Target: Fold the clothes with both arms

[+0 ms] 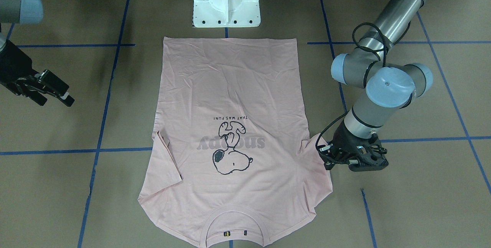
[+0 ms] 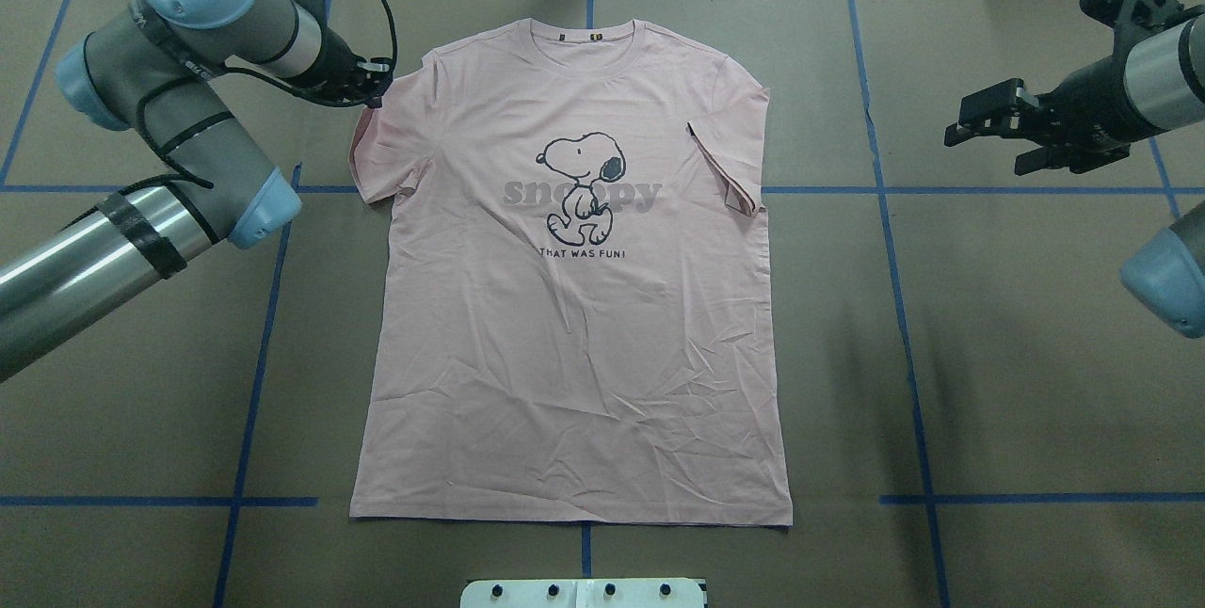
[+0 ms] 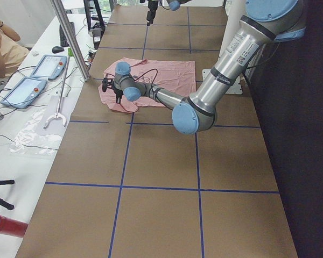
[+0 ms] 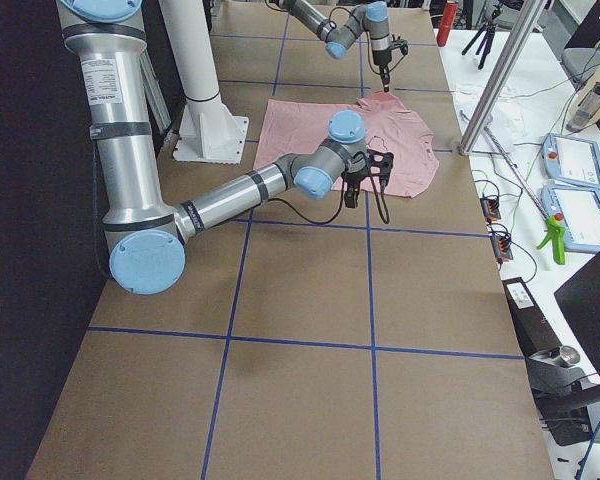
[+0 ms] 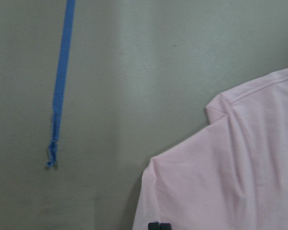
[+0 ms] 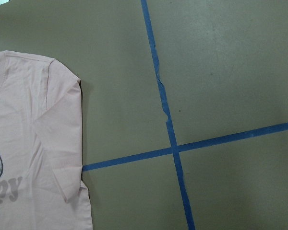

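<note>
Just beyond T-shirt [image 1: 230,86] hem stands white pedestal base [image 1: 226,6].

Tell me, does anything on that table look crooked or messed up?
The pink T-shirt lies flat, but its sleeve on the robot's right is folded in over the body, unlike the other sleeve. The blue tape is torn in places.

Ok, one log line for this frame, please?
T-shirt flat, print up | right sleeve folded inward | left claw at left sleeve edge, grip unclear | right claw open, clear of shirt
</note>
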